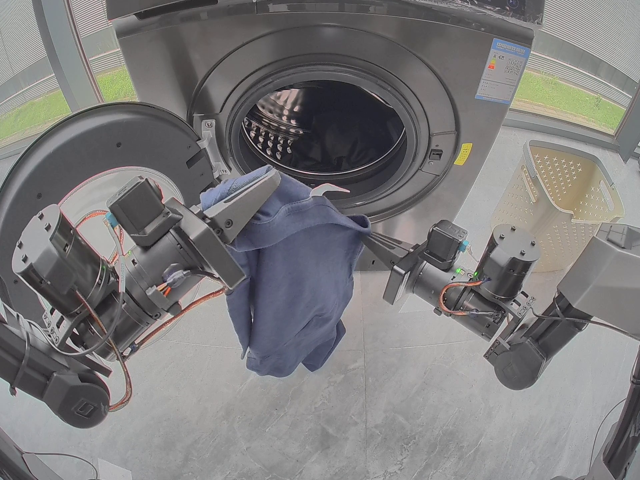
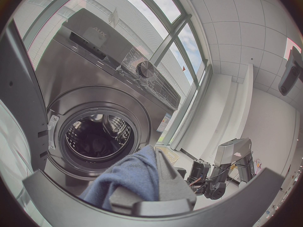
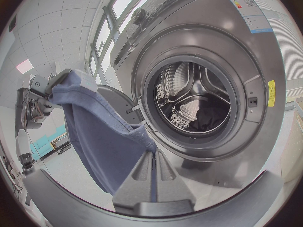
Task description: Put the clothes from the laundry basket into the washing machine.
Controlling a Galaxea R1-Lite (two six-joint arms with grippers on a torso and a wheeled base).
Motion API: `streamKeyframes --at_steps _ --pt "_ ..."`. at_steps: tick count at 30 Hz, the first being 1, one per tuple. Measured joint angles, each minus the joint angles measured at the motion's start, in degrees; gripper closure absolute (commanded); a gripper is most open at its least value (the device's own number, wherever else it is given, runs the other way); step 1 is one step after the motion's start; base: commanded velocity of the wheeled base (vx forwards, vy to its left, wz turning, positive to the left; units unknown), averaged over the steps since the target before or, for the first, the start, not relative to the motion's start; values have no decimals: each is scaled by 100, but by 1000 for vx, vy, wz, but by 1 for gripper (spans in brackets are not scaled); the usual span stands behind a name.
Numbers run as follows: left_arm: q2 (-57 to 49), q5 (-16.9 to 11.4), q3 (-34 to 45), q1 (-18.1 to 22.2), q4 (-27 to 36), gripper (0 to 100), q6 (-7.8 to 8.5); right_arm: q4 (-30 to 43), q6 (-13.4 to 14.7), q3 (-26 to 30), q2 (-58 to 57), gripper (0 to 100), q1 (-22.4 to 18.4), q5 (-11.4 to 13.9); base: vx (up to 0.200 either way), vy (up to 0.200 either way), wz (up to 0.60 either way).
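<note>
A blue garment hangs in front of the washing machine, stretched between both grippers just below the open drum. My left gripper is shut on its upper corner; the blue garment covers one finger there. My right gripper is shut on the other top edge, its fingers pinching the blue garment. The rest of the cloth droops toward the floor. Dark clothing lies inside the drum. The cream laundry basket stands to the right of the machine.
The round machine door stands swung open on the left, right behind my left arm. Grey tiled floor lies in front of the machine. Windows run behind and beside the machine.
</note>
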Motion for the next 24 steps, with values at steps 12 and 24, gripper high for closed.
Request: streamKeyframes --at_steps 12,24 --pt "-37 -29 78 -22 -2 100 51 -197 27 133 397 0 678 -228 0 0 0" --pt "-77 -38 149 -66 -7 100 60 -156 29 -238 703 0 545 -228 0 0 0"
